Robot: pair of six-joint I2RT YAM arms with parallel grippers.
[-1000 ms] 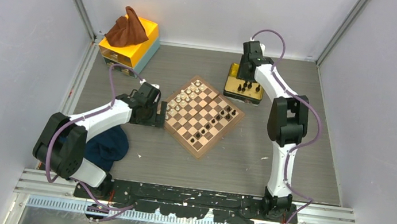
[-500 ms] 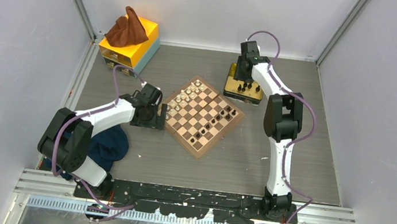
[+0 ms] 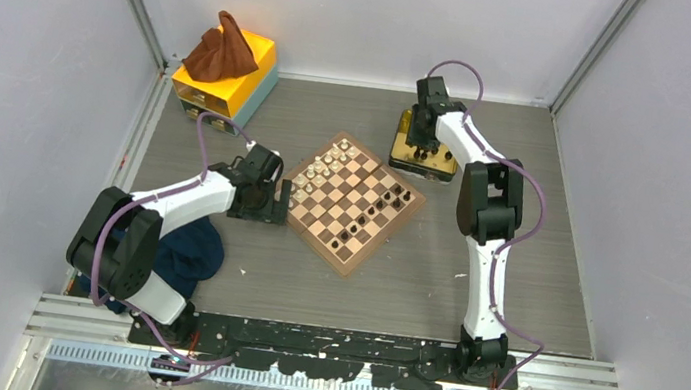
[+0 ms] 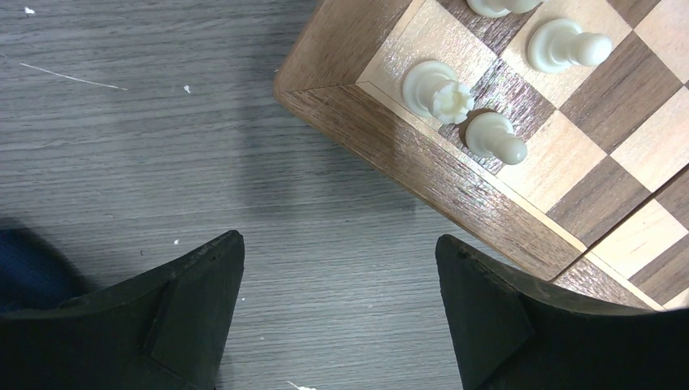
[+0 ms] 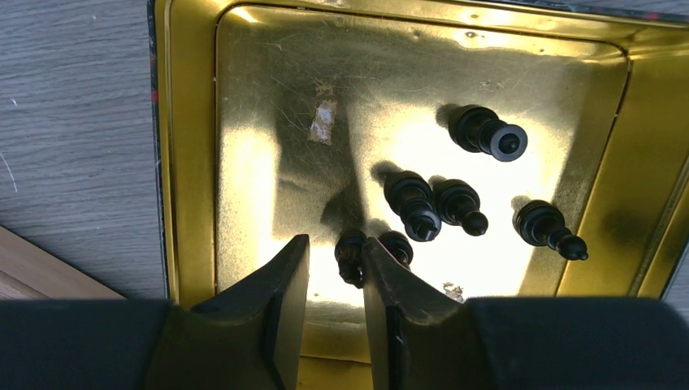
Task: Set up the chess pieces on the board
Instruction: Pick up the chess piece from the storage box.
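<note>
**Right arm reaching for black chessmen in tin**

Black chess pieces [image 5: 459, 203] are sitting in a gold tin [image 5: 244, 97], where the right gripper [image 5: 335, 244] is straddling one piece [image 5: 351, 256], jaws narrowly apart and a sliver of tin showing beside it. Others are standing on the wooden chessboard [image 4: 422, 175] near the tin. The left gripper [image 4: 337, 240] is hovering wide open and empty at the board's corner, near cream pieces [image 4: 435, 89].

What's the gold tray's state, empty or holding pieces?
Holding pieces: six black chess pieces sit inside the gold tray, one of them between the fingers of the right pincer.
</note>
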